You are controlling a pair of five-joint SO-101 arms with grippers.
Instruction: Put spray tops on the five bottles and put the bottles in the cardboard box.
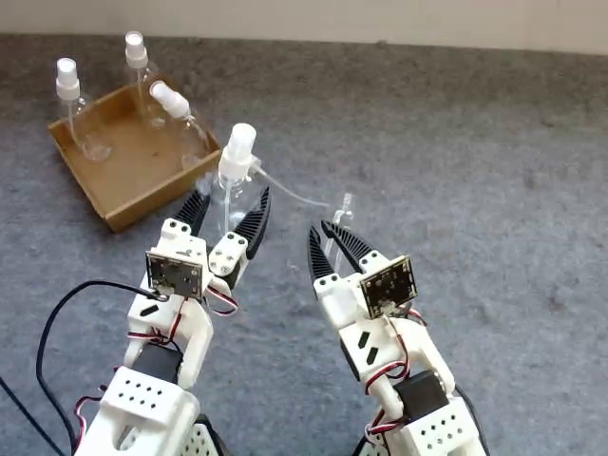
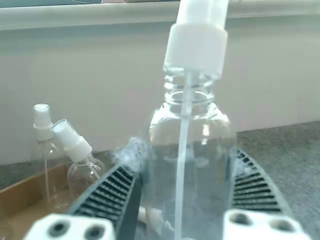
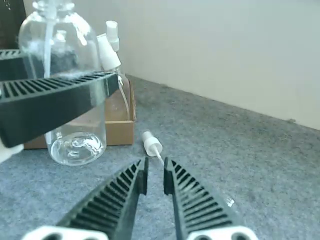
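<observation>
Standing upright, cap up, the bottle (image 1: 234, 174) sits clenched in the left pincer (image 1: 233, 196); right pincer (image 3: 155, 174) slightly parted, empty.

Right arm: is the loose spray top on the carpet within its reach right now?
Probably yes. The spray top lies on bare carpet just ahead of the right claw, with nothing between them.

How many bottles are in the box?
3, all in the box: the left bottle stands in a corner, the back bottle by the far wall, the tilted bottle leans at the right side. None seems hidden.
</observation>
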